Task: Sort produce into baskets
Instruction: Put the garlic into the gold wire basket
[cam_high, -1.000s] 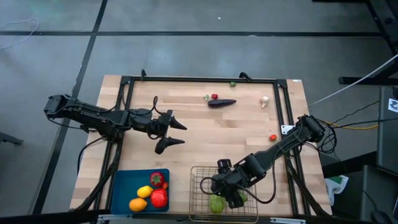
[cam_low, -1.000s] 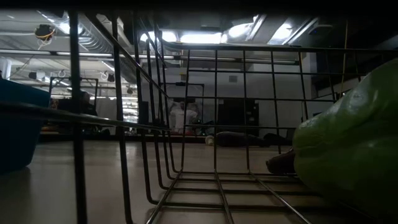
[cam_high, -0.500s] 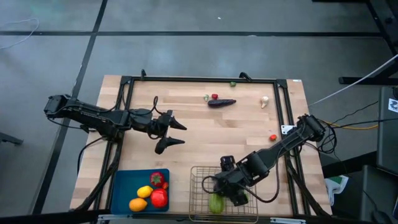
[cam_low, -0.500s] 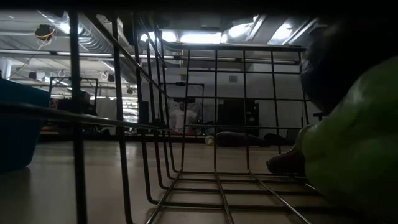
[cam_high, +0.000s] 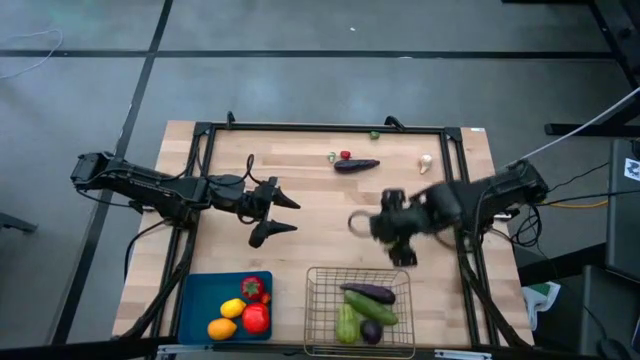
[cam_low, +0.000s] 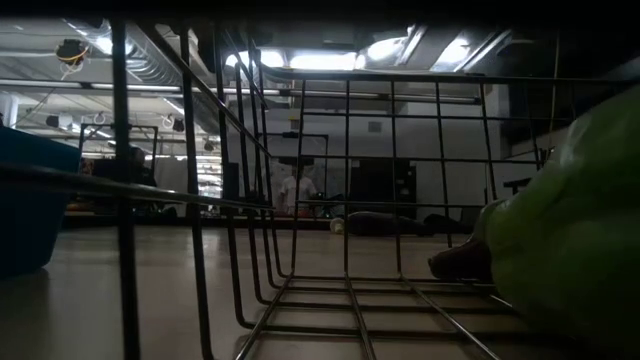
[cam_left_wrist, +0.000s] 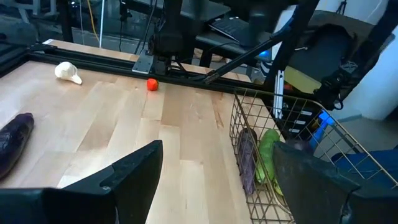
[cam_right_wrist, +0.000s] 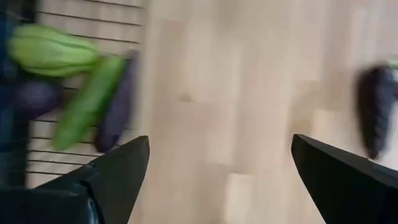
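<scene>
Produce is seen sorted between two containers at the near edge of the surface (cam_high: 310, 220) in the high view: a blue tray (cam_high: 192, 305) with a lemon (cam_high: 233, 308), an orange (cam_high: 222, 328) and red items, and a wire basket (cam_high: 318, 305) with a long eggplant (cam_high: 368, 292), a cucumber (cam_high: 372, 311), a green pepper (cam_high: 347, 326) and a small round eggplant (cam_high: 370, 332).

Unsorted items are left at the far side: another eggplant (cam_high: 356, 165), a garlic bulb (cam_high: 426, 163) and small red and green pieces.

The right pincer (cam_high: 395, 230) is held above bare wood beyond the basket, empty. Its width is shown by the right wrist view, where its fingers (cam_right_wrist: 112, 171) are spread wide.

The left pincer (cam_high: 280, 213) is parked over the middle left, fingers apart and empty. A small red fruit (cam_left_wrist: 152, 84) is shown by the left wrist view.

Basket wires (cam_low: 300, 180) and a green bulk (cam_low: 570, 250) are given by the low view, with neither pincer visible.
</scene>
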